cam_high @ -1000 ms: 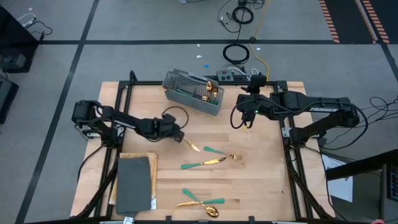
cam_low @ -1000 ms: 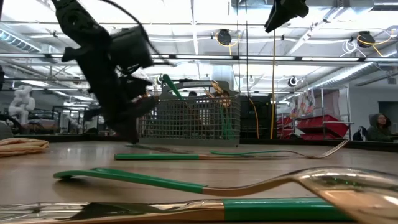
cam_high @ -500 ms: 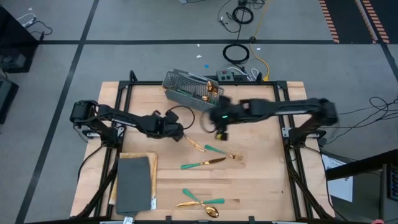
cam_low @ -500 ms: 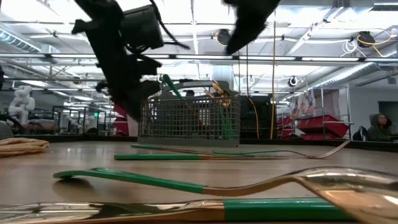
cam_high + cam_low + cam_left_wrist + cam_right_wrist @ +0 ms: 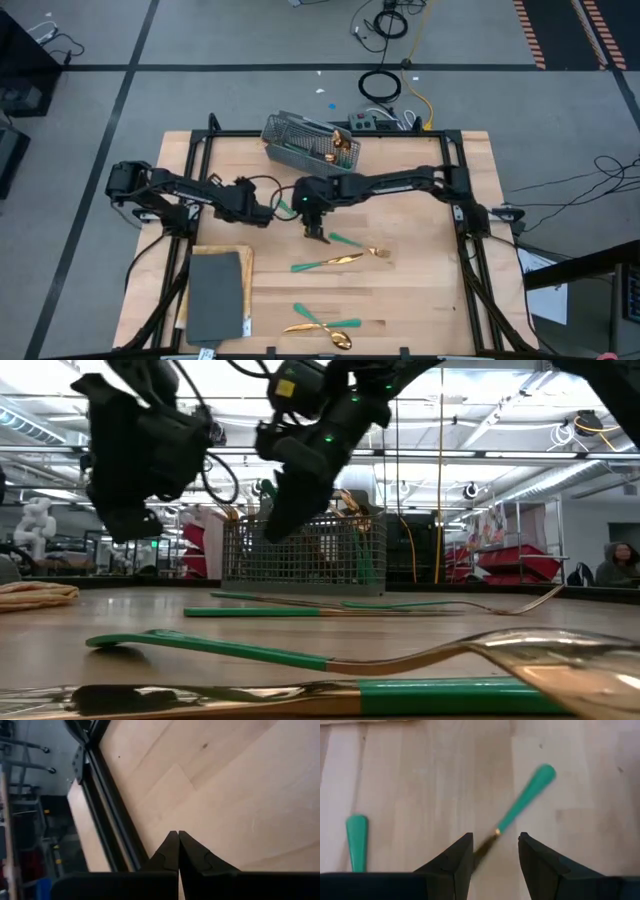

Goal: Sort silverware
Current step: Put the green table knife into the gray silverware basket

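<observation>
Right end effector (image 5: pixel 317 236) arrived, five utensils (image 5: pixel 326 263) — one basket (image 5: pixel 310 147)

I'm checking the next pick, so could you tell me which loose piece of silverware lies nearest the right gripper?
The fork just under the open right gripper, its green handle just beyond the fingertips in the right wrist view; the other loose pieces lie nearer the table's front edge.

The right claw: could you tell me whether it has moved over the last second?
Yes. The right claw has swung from just right of the wire-mesh basket to mid-table over a teal-handled utensil, fingers open.
</observation>
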